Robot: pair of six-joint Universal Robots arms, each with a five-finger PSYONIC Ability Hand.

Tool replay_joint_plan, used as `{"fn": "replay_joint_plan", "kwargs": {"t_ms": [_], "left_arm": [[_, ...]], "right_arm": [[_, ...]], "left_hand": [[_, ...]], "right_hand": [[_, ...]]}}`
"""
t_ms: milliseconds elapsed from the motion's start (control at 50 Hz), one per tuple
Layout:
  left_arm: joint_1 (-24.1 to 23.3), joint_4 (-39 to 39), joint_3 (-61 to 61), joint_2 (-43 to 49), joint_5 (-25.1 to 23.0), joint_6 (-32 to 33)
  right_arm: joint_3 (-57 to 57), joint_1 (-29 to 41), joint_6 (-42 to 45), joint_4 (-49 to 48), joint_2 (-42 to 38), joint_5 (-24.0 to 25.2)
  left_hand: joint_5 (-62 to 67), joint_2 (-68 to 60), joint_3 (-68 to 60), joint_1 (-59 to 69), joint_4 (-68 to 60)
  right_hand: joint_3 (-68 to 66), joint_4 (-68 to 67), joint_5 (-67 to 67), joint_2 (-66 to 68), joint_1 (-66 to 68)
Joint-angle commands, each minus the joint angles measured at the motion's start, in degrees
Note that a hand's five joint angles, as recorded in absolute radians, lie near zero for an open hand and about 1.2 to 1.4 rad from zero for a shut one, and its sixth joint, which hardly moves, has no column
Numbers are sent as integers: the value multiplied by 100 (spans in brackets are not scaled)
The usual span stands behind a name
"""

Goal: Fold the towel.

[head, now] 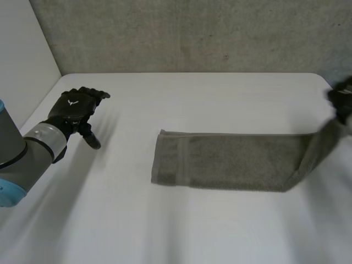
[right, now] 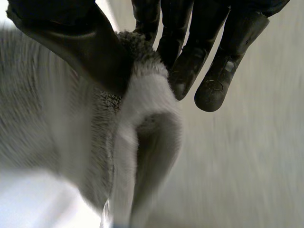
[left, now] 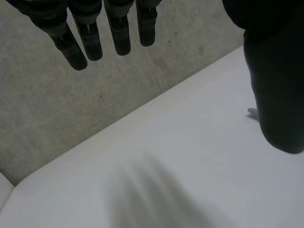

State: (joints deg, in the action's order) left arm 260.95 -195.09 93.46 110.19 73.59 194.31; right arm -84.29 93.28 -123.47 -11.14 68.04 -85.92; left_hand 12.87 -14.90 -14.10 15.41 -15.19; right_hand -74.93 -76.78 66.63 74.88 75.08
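A grey-green towel (head: 231,160) lies as a long folded strip across the middle of the white table (head: 165,231). Its right end is lifted off the table toward my right hand (head: 342,99) at the table's right edge. In the right wrist view the towel (right: 137,123) is pinched between the thumb and fingers (right: 185,71) of my right hand (right: 85,42), and the cloth hangs down from the grip. My left hand (head: 77,110) hovers over the table's far left, well clear of the towel, with straight fingers (left: 90,42) and thumb (left: 275,95) spread and nothing in it.
A grey concrete wall (head: 192,33) runs behind the table's back edge. A white wall panel (head: 22,60) stands at the left. Bare table top lies in front of the towel and between the towel and my left hand.
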Motion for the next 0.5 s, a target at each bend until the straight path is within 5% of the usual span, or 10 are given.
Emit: {"fn": "replay_joint_plan", "kwargs": {"t_ms": [20,100,240,260,280,320,440,500], "left_arm": [[-202,6,-222,3,58,-16],[-307,-3,-223,3,59,-7],[-483,-3,-214,64,59,-7],[-484,-3,-214,64,59,-7],[-501,-3,-205,82,59,-7],[-510,-3,-205,90,59,-7],[-589,-38,-205,161,59,1],[-624,-47,-214,161,59,2]], "right_arm": [[571,2086,-1134,-2,-80,31],[676,3306,-1215,-20,-702,258],[764,3979,-1083,59,-1529,435],[773,3979,-1022,94,-1670,409],[773,3979,-1021,95,-1671,409],[730,3987,-1003,103,-1785,383],[545,3908,-1223,103,-1522,383],[272,3548,-1891,33,-766,435]], "left_hand": [[-1265,469,389,-519,498],[-1265,468,389,-519,498],[-1249,452,372,-503,481],[-1249,452,372,-503,481],[-1249,452,372,-503,481],[-1249,452,372,-503,481],[-1249,452,372,-503,481],[-1232,435,355,-486,464]], "right_hand": [[-507,-322,337,512,492],[-507,-322,337,512,492],[-507,-322,337,512,492],[1019,1204,-1190,-1014,-1034],[1034,1220,-1205,-1030,-1049],[5844,6030,-6015,-5840,-5859],[6493,6678,-6663,-6488,-6508],[6493,6678,-6663,-6488,-6508]]}}
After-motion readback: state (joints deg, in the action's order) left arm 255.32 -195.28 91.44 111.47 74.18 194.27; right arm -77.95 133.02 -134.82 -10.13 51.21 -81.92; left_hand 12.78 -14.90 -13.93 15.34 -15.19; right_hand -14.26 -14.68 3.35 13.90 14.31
